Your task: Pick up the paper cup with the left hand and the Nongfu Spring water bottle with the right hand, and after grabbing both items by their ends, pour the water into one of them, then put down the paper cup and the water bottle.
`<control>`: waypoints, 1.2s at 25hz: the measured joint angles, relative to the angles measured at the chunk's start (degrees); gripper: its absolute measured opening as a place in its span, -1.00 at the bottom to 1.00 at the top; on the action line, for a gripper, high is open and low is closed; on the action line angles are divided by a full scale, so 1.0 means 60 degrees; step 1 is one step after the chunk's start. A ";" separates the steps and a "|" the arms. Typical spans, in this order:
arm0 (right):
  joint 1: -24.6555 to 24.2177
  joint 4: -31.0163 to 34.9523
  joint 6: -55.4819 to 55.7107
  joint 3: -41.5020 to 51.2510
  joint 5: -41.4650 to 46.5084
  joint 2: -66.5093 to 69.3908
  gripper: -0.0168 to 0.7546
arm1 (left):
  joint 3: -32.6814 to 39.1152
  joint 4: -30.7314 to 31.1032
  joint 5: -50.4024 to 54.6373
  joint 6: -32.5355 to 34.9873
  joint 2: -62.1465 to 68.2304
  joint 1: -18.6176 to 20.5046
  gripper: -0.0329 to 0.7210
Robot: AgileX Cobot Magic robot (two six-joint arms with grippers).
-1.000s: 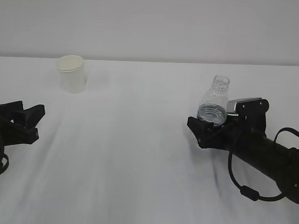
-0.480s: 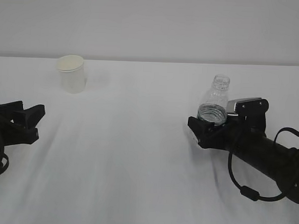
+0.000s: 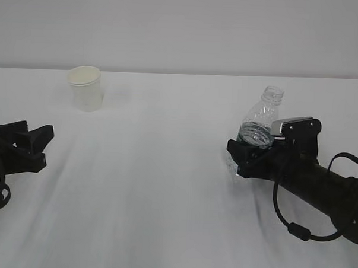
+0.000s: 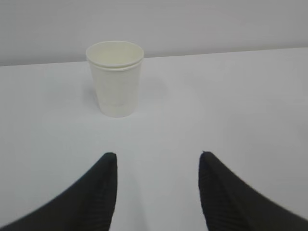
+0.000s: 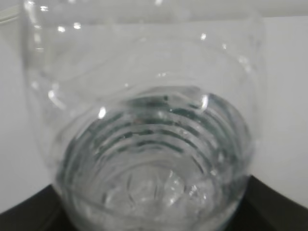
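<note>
Closing my right jaws (image 3: 244, 153) on the Nongfu Spring water bottle (image 3: 260, 122), right of centre on the table (image 3: 165, 187); it has just tipped toward the right. Grip looks unsettled; I cannot tell if it holds. Left jaws (image 4: 158, 166) gape, empty; paper cup (image 4: 115, 78) upright at far left, untouched.

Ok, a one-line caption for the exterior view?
Right end effector around the tilted water bottle; left end effector open, short of the paper cup.
</note>
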 joint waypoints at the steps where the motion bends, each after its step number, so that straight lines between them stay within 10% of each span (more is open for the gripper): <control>1: 0.0000 0.0000 0.0000 0.0000 0.0000 0.0000 0.31 | 0.0000 0.0000 0.0000 0.0000 0.0000 0.0000 0.11; 30: 0.0000 0.0202 -0.1623 0.0491 0.0100 -0.0269 0.21 | 0.0000 0.0000 -0.0006 0.0000 0.0043 0.0000 0.09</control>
